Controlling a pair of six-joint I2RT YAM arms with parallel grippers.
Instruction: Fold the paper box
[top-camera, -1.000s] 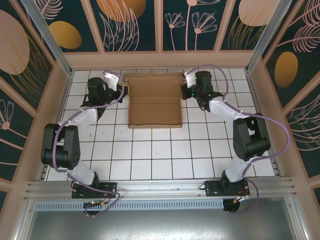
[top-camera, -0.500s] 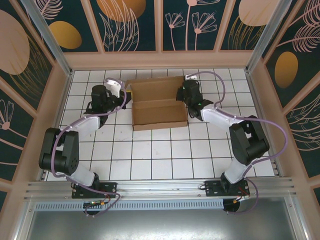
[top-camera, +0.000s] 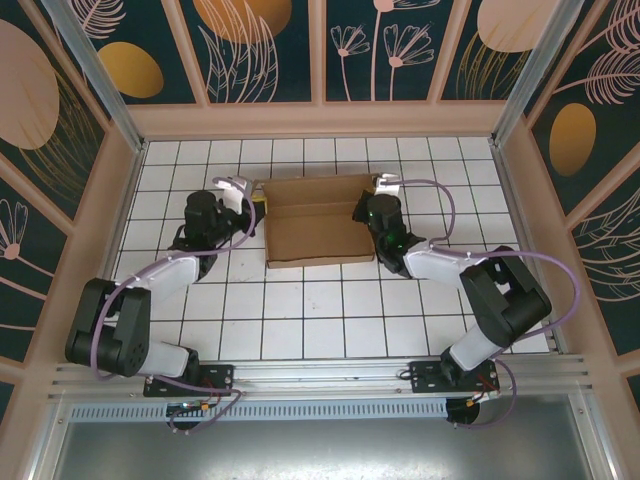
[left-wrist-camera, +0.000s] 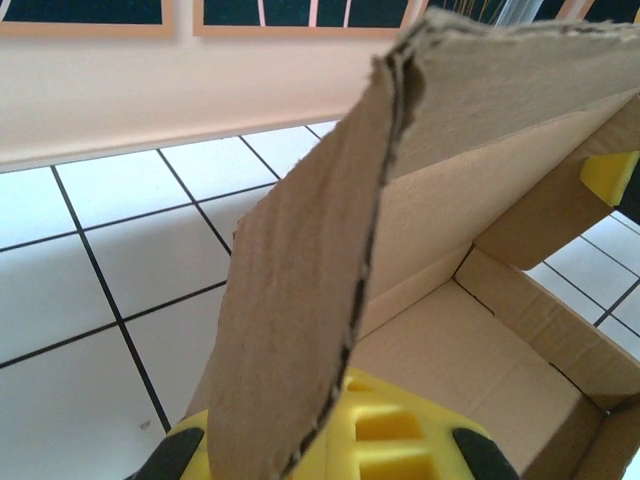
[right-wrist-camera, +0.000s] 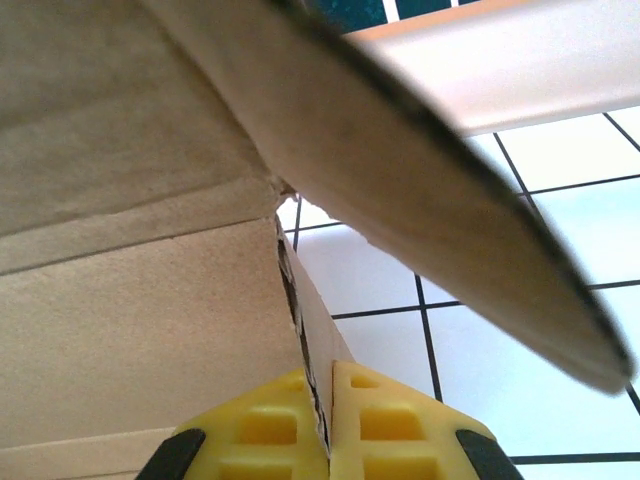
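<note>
The plain brown cardboard paper box (top-camera: 315, 222) lies half-formed on the far middle of the white tiled surface (top-camera: 300, 310), its rear panel tilted up. The left end effector (top-camera: 256, 203) is clenched on the box's raised left side flap. The right end effector (right-wrist-camera: 328, 425) is clenched on the raised right side flap, with the cardboard edge pinched between its yellow pads (right-wrist-camera: 270, 425).

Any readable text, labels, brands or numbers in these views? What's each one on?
No readable text anywhere.
paper box: plain brown cardboard with no print, including up close in both wrist views.
wall panels: leaf and flower art, no words.
small board below the left arm's base: too small to read any marking.
</note>
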